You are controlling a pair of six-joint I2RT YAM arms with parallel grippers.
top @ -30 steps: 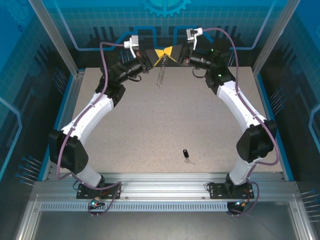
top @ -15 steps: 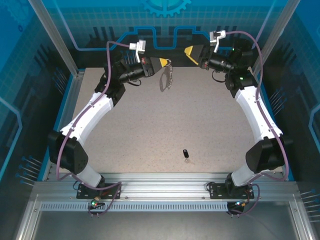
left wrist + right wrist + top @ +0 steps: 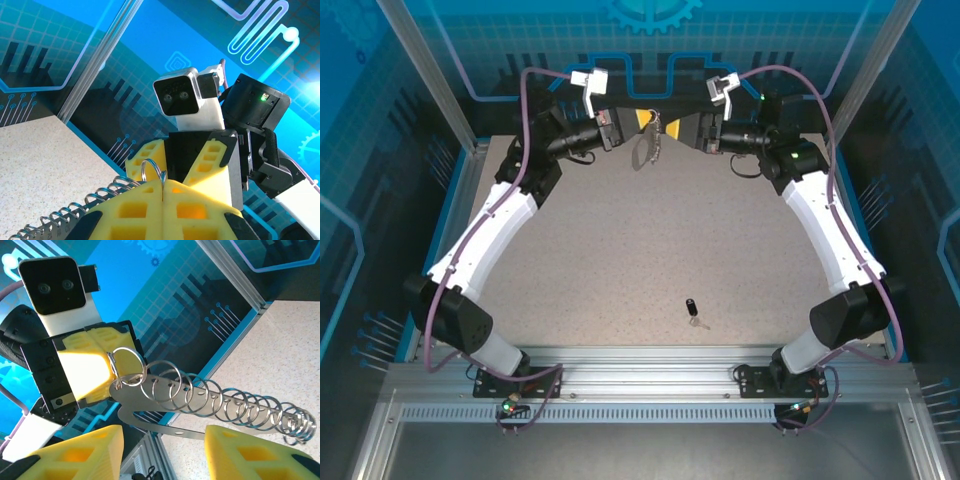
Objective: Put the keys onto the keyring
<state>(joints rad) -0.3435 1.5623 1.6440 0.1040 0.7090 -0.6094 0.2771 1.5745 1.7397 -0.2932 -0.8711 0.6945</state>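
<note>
We see the keyring [image 3: 643, 150], a grey oval loop trailing silvery rings, dangling from the left gripper [image 3: 643, 121]. 1 black-headed key [image 3: 692, 308] lies flat, well apart.

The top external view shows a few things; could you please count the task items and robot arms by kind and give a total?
Key: 1
Keyring: 1
Robot arms, the left arm and the right arm: 2
Total: 4
</note>
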